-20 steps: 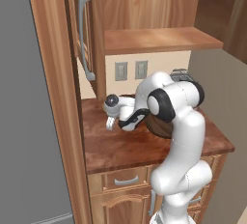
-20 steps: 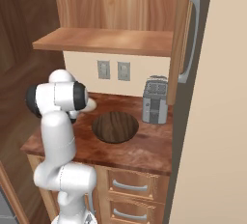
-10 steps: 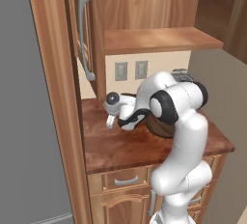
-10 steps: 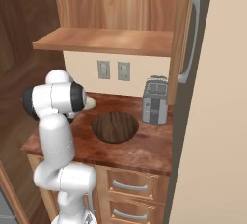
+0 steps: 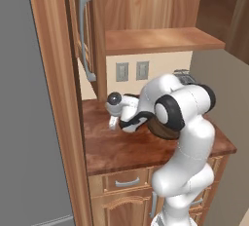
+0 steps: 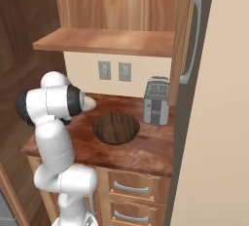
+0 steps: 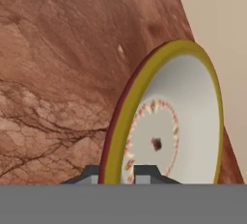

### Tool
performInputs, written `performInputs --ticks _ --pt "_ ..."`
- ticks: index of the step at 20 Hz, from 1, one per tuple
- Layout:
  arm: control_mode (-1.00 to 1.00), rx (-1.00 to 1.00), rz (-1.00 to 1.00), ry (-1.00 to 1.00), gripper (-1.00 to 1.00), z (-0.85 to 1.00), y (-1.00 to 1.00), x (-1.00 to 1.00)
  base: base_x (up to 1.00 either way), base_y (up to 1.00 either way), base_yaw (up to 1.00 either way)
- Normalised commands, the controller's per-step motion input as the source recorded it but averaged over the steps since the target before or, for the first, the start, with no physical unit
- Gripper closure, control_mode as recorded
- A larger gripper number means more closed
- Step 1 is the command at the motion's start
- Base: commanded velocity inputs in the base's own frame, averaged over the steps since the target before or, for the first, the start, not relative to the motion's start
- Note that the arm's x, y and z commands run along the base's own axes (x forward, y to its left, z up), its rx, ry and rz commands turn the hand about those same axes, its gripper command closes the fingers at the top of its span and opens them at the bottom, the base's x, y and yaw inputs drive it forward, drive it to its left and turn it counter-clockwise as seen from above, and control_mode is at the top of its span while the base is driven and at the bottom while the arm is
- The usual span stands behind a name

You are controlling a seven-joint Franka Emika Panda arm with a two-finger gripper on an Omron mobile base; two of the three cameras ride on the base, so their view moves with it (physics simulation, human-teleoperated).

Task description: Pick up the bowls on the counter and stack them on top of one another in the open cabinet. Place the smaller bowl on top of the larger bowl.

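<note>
Up close, the hand view catches the smaller bowl [image 7: 169,121] standing nearly on edge, its yellowish rim sweeping from 6 o'clock up to 1 o'clock and its pale inside, ringed with tiny reddish marks, facing the camera. The fingers [image 7: 123,174] sit at 6 o'clock in that view, drawn close together with the rim passing between their tips: a narrow pinch on the bowl's edge. Behind it spreads the mottled reddish-brown bench [image 7: 58,73], with a cream wall at 2 o'clock.

From the left base view the white arm bends down over the bench [image 5: 112,147], its hand [image 5: 121,110] low near the back left corner, close to the cabinet side; the bowl itself is too small to make out there. The larger bowl [image 5: 163,130] peeks out dark brown behind the arm's elbow.

From the right base view the larger bowl [image 6: 115,127] lies fully in sight, flat on the middle of the bench [image 6: 146,147], wood grain showing. A grey toaster [image 6: 156,101] stands at its 2 o'clock, near the open cabinet's door [image 6: 187,35] with its long grey handle. The cabinet shelf [image 6: 107,42] hangs above, with two wall sockets [image 6: 114,70] below it.
</note>
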Motion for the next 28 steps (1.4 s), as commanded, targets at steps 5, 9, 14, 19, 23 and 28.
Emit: performInputs --ticks 5,9,14,19,23,28 --pt "-1.0 -0.07 0.0 0.0 1.0 0.12 -0.21 -0.18 0.0 0.0 0.0" --pt "-1.0 -0.08 0.0 0.0 1.0 0.14 -0.23 -0.15 0.0 0.0 0.0" --pt "-1.0 -0.06 0.0 0.0 1.0 0.19 -0.22 -0.14 0.0 0.0 0.0" --pt "-1.0 -0.03 0.0 0.0 1.0 0.31 -0.2 -0.12 0.0 0.0 0.0" --pt "-1.0 -0.01 0.0 0.0 1.0 0.36 -0.22 -0.15 0.0 0.0 0.0" --pt "-1.0 -0.01 0.0 0.0 1.0 0.36 -0.2 -0.19 0.0 0.0 0.0"
